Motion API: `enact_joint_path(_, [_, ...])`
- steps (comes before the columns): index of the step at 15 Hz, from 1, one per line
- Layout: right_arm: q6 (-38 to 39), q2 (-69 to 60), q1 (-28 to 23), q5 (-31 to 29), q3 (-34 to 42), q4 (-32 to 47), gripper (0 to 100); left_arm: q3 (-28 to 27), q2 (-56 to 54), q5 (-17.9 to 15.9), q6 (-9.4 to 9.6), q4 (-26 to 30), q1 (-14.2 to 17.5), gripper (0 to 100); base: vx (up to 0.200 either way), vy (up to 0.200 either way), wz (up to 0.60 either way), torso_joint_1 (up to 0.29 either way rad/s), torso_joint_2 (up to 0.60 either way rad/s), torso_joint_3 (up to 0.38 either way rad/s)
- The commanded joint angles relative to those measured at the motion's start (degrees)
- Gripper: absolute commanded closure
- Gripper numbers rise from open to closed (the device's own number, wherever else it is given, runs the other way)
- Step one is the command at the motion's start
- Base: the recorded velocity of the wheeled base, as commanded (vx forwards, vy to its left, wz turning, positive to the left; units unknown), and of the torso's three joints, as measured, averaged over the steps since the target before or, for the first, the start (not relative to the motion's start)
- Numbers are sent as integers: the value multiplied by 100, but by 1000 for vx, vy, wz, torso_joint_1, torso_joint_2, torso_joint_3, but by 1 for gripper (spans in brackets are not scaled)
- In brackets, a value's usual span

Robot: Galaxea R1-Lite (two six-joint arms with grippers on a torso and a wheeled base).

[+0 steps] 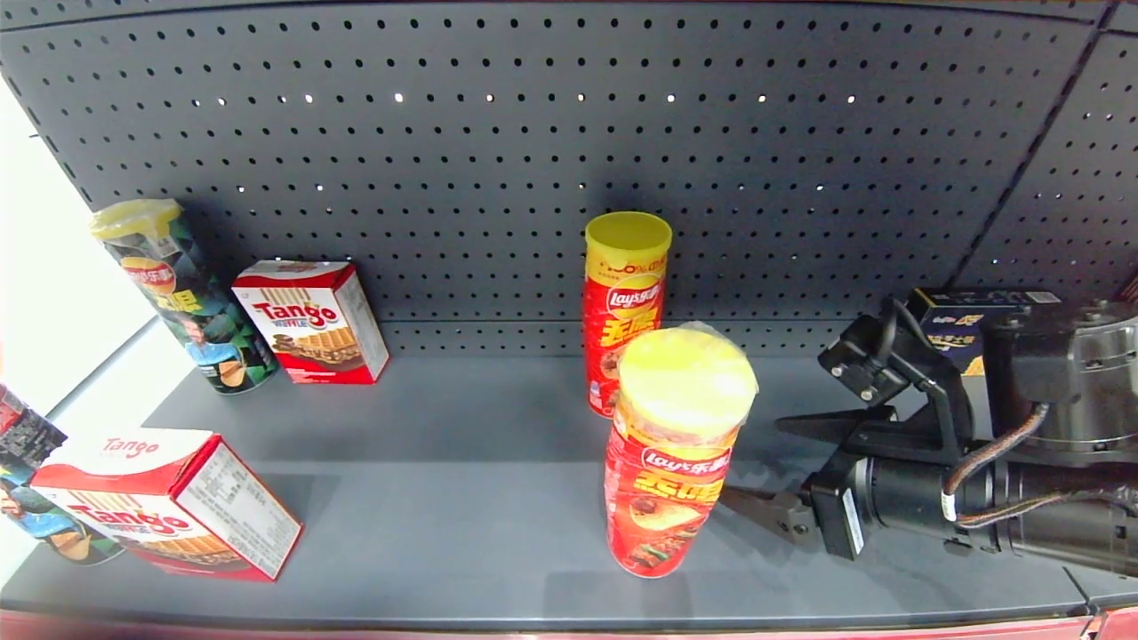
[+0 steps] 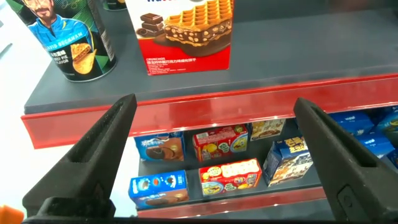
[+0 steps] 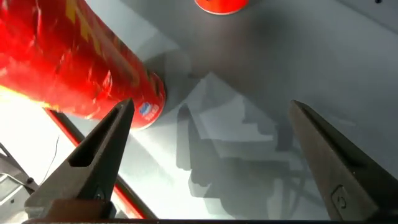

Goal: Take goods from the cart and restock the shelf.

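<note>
Grey shelf point(image 1: 444, 462) holds a red-labelled chip can point(image 1: 673, 462) just beside the right gripper point(image 1: 754, 462), whose fingers stand apart; the left gripper point(image 2: 214, 102), also spread, faces a wafer box point(image 2: 183, 37).

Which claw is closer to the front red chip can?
Right. The right gripper is open beside the front red can; the left gripper is before the shelf edge, facing the wafer box.
</note>
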Motion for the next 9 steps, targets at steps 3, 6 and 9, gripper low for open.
enact_joint_path(3, [-3, 158, 11, 10, -74, -73, 0, 0, 11, 0, -1, 4, 1, 0, 0, 0, 0, 0, 0, 0])
enact_joint_path(6, [-12, 158, 37, 10, -65, -82, 0, 0, 11, -8, -1, 4, 1, 0, 0, 0, 0, 0, 0, 0])
enact_joint_path(9, [-3, 79, 19, -7, 5, -82, 0, 0, 11, -8, -1, 4, 1, 0, 0, 0, 0, 0, 0, 0])
